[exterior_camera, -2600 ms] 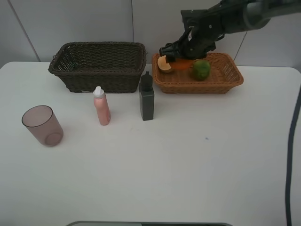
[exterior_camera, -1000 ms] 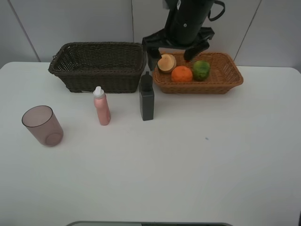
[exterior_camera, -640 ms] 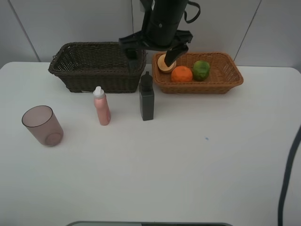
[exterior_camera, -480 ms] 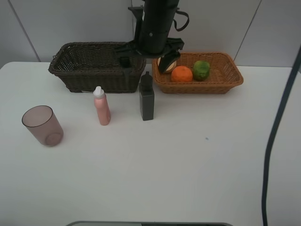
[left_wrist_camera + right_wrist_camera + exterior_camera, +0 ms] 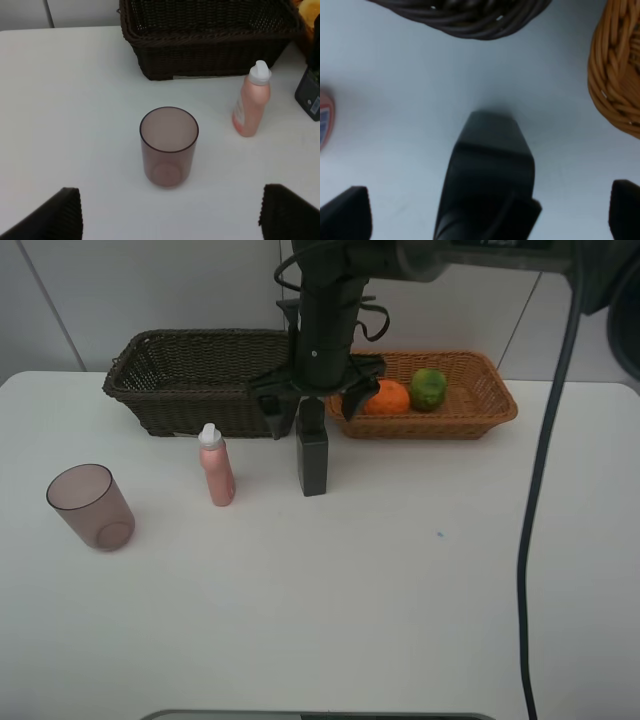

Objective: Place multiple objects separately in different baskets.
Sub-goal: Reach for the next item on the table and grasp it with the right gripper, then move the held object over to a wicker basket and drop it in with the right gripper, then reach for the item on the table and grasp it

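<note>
The dark green bottle (image 5: 312, 458) stands upright in front of the gap between the baskets. My right gripper (image 5: 312, 408) hangs open over its top, one finger on each side, not touching; the right wrist view shows the bottle's neck (image 5: 490, 175) between the spread fingers (image 5: 345, 212). An orange (image 5: 388, 397) and a green fruit (image 5: 428, 388) lie in the light tan basket (image 5: 485, 412); the arm hides that basket's left end. The dark brown basket (image 5: 200, 390) looks empty. The pink bottle (image 5: 215, 468) and the mauve cup (image 5: 90, 506) stand on the table. My left gripper (image 5: 170, 212) is open, well away from the cup (image 5: 168, 145).
The white table (image 5: 400, 580) stretches wide in front of the objects. A dark cable (image 5: 545, 490) from the right arm hangs down on the right. In the left wrist view the pink bottle (image 5: 251, 102) stands right of the cup, before the dark basket (image 5: 210, 47).
My right arm has left the tan basket, swung left and come over the dark green bottle. The orange now lies in the tan basket. The left gripper has not moved.
</note>
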`<action>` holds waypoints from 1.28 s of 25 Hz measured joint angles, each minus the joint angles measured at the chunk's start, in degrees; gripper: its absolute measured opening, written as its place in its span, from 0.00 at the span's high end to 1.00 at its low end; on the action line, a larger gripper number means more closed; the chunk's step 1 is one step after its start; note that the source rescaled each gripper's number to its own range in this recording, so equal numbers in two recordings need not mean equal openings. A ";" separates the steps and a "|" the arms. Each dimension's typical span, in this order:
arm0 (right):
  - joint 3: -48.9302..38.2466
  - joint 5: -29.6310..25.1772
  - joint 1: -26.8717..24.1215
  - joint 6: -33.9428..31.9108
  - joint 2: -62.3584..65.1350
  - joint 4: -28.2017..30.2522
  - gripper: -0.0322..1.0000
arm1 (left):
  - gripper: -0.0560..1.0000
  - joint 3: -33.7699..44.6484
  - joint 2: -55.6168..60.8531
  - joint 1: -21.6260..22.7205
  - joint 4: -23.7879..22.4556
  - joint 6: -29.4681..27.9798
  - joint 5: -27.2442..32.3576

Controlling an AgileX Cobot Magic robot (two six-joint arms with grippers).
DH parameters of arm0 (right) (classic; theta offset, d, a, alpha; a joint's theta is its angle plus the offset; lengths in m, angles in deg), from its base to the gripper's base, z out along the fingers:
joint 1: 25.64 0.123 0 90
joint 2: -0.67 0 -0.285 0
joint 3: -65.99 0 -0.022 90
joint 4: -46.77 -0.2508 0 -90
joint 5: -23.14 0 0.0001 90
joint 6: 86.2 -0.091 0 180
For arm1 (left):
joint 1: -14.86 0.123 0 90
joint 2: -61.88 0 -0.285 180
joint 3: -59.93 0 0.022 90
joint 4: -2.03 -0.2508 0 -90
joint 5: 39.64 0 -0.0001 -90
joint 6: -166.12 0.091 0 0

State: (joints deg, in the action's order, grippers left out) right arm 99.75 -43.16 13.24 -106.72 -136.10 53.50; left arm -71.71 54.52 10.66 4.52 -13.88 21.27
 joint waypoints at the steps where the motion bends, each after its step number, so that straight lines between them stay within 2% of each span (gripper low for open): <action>1: 0.00 0.28 0.00 -0.78 -0.32 0.70 0.00 | 0.08 0.00 0.00 0.00 0.00 0.00 0.00; 8: 0.00 1.26 -0.05 -4.89 -1.75 2.32 0.01 | 0.08 0.00 0.00 0.00 0.00 0.00 0.00; 10: 0.00 1.26 -0.05 -5.19 -1.85 2.45 0.08 | 0.08 0.00 0.00 0.00 0.00 0.00 0.00; 11: 0.00 1.32 -0.05 -5.31 -1.91 2.45 0.15 | 0.08 0.00 0.00 0.00 0.00 0.00 0.00; 12: 0.00 1.32 -0.05 -5.40 -1.91 2.45 0.27 | 0.08 0.00 0.00 0.00 0.00 0.00 0.00; 16: 0.00 1.22 -0.05 -5.73 -2.02 2.28 0.97 | 0.08 0.00 0.00 0.00 0.00 0.00 0.00; 17: 0.00 1.13 -0.05 -5.68 -2.02 2.28 0.94 | 0.08 0.00 0.00 0.00 0.00 0.00 0.00; 32: 0.00 1.13 -0.05 -5.72 -2.02 2.28 0.94 | 0.08 0.00 0.00 0.00 0.00 0.00 0.00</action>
State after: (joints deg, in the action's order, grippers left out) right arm 99.75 -42.03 13.18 -112.44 -138.12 55.78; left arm -71.71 54.52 10.66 4.52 -13.88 21.27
